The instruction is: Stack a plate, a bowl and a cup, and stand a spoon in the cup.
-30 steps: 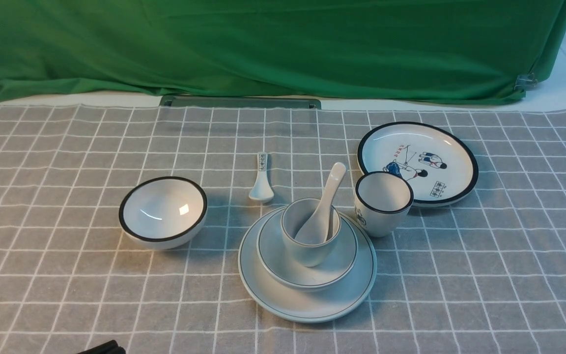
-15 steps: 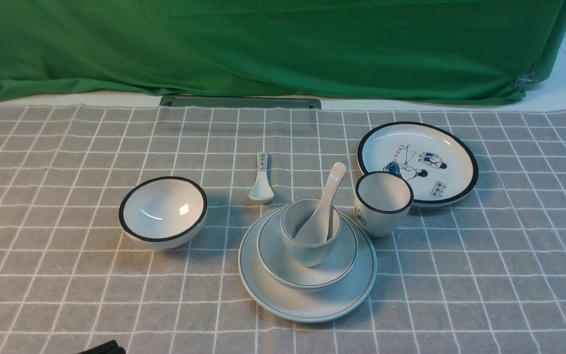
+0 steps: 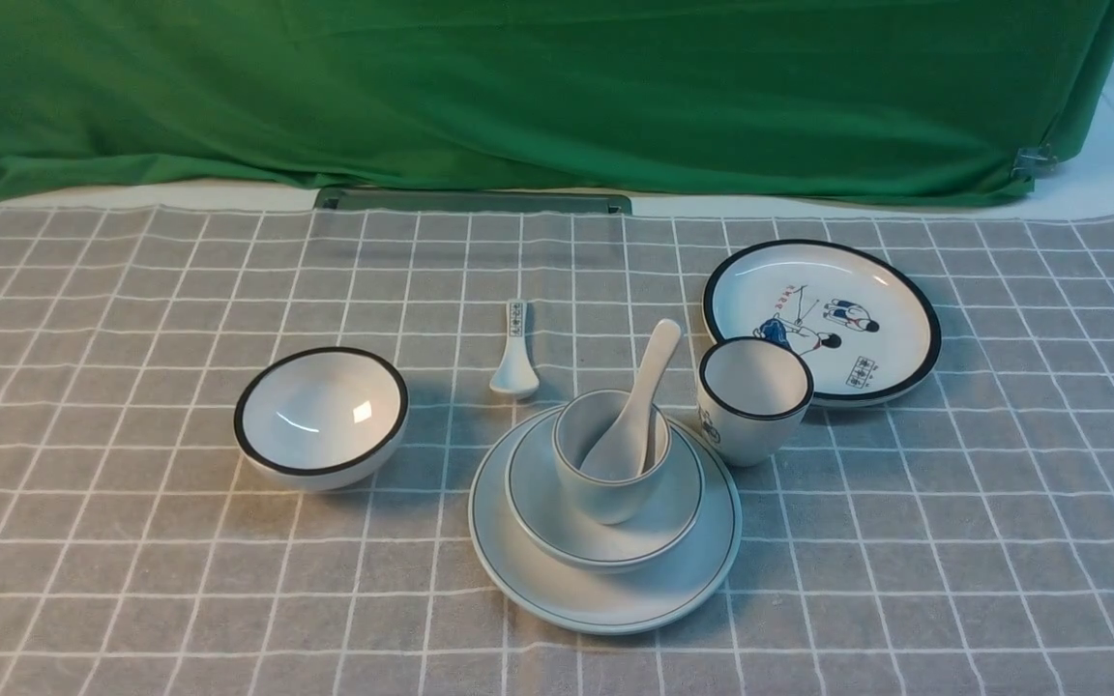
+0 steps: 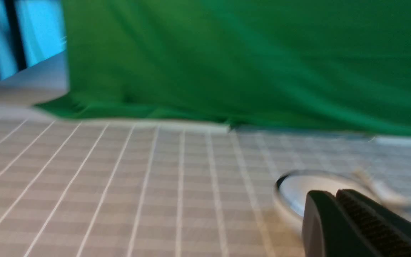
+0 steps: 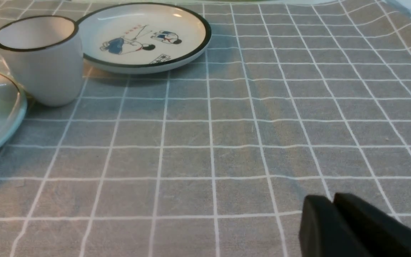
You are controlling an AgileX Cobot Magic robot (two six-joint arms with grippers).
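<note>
Black left gripper (image 4: 334,200) gone from the front view's lower edge, pressed together, empty; right gripper (image 5: 328,205) likewise.

Left claw (image 4: 334,200) now at table's left edge

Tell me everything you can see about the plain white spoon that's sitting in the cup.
The spoon is a plain, glossy white soup spoon that looks ceramic, with no markings. Its scoop rests down inside the cup and its handle leans up and out over the cup's far right rim, tilted rather than upright. The rounded handle tip points toward the cartoon plate. Only the cup touches it; no fingers are near it. The cup sits in the bowl, on the plate.
</note>
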